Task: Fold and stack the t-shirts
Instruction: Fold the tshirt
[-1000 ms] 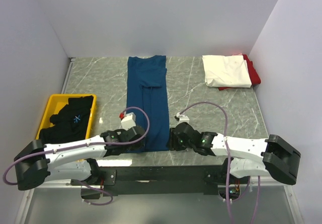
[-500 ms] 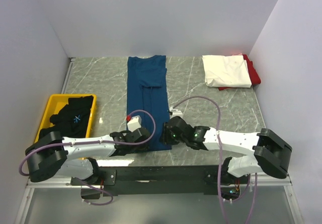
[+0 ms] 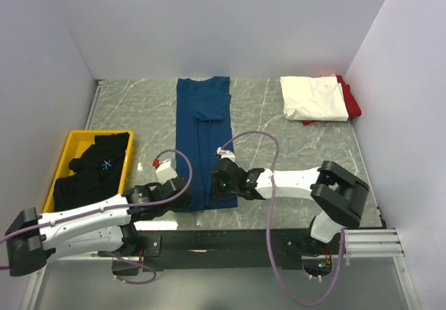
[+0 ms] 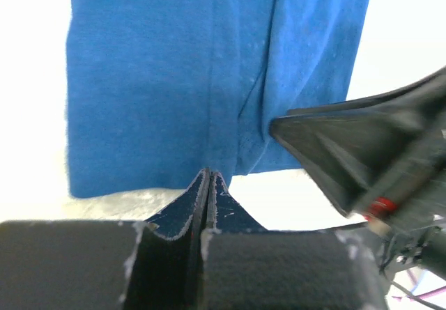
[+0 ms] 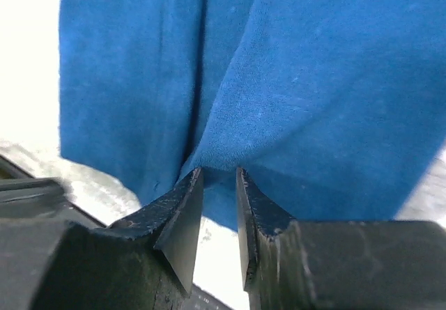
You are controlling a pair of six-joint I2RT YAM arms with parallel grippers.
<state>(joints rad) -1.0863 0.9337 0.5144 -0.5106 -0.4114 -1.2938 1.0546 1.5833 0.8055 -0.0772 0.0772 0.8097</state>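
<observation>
A navy-blue t-shirt [image 3: 203, 122] lies on the table folded into a long narrow strip, its hem towards the arms. My left gripper [image 3: 187, 191] is at the hem's left part. In the left wrist view it [image 4: 208, 175] is shut with its tips above the hem [image 4: 174, 115]. I cannot tell if cloth is pinched. My right gripper [image 3: 216, 187] is at the hem's right part. In the right wrist view it [image 5: 219, 174] is narrowly open with a raised fold of the blue cloth [image 5: 313, 80] at its tips. The right gripper's body [image 4: 362, 150] also shows in the left wrist view.
A folded white t-shirt [image 3: 313, 97] lies on a red one [image 3: 352, 102] at the back right. A yellow bin [image 3: 73, 139] at the left holds black t-shirts [image 3: 94, 162]. The grey marble table [image 3: 279, 150] has walls on three sides.
Both grippers are still at the shirt's near hem. The right one has slid left over the cloth, and the hem there has bunched up.
</observation>
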